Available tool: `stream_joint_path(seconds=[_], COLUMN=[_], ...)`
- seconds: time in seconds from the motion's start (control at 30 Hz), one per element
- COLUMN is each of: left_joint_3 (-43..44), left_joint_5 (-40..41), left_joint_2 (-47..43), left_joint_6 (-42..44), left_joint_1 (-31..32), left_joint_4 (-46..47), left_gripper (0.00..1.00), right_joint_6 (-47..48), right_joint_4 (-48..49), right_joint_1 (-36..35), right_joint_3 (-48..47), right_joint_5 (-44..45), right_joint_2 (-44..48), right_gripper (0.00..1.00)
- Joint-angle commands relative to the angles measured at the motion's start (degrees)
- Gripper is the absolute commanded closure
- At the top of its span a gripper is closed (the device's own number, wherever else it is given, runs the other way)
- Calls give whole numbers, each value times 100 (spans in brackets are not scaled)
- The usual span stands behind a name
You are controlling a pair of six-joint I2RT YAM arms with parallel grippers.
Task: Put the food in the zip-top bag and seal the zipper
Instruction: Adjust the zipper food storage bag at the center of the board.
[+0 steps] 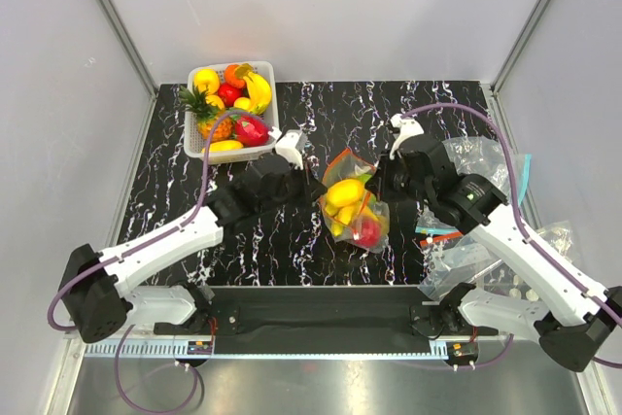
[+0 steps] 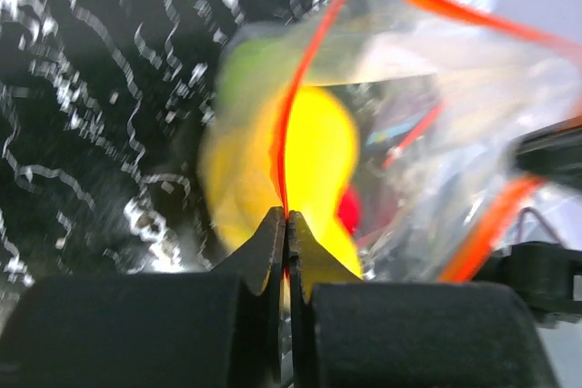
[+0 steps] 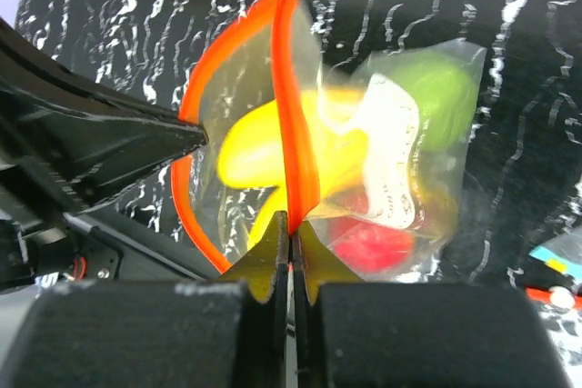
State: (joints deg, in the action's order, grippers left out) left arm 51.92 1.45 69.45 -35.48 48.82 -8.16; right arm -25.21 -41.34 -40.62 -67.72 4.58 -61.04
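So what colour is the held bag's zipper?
Orange-red; the zipper shows best in the right wrist view.

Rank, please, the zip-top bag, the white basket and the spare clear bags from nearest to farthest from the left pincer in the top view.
1. zip-top bag, centre, pinched by the left pincer.
2. white basket, back left.
3. spare clear bags, right side.

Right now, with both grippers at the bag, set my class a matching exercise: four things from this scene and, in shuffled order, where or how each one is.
Things:
1. zip-top bag
2. white basket
3. left gripper
4. spare clear bags

Place or state:
A. back left of the table
B. shut on the orange-red zipper
C. in the middle, fruit inside
D. heaped at the right edge

Pairs: 1-C, 2-A, 3-B, 4-D
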Motion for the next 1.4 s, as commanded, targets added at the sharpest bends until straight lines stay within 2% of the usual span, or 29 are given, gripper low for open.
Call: stream_joint_path(seconds=[0.0, 0.13, 0.53, 0.77, 1.13, 1.37], left_joint_3=[704, 1004, 1109, 1259, 2102, 1638], left_joint_5=[-355, -716, -1103, -1490, -2421, -2553], left_joint_2=[-125, 42, -195, -99, 394, 473], left_joint_6=[182, 200, 270, 270, 358, 411], left_joint_1=[-13, -13, -346, -496, -505, -505], left_joint_4=[87, 17, -141, -151, -396, -274], left_gripper=[100, 100, 100, 100, 100, 100], right_joint_6=[-45, -177, -116, -186, -317, -511], right_joint_4=[486, 794, 610, 698, 873, 1145], right_joint_1=[-7, -7, -7, -7, -7, -16], right_joint_3=[-180, -171, -153, -162, -654, -234], right_joint_5=[-440, -906, -651, -870, -1328, -1336], right_joint_2=[-189, -356, -295, -330, -655, -646], right_gripper=[100, 100, 100, 100, 100, 100])
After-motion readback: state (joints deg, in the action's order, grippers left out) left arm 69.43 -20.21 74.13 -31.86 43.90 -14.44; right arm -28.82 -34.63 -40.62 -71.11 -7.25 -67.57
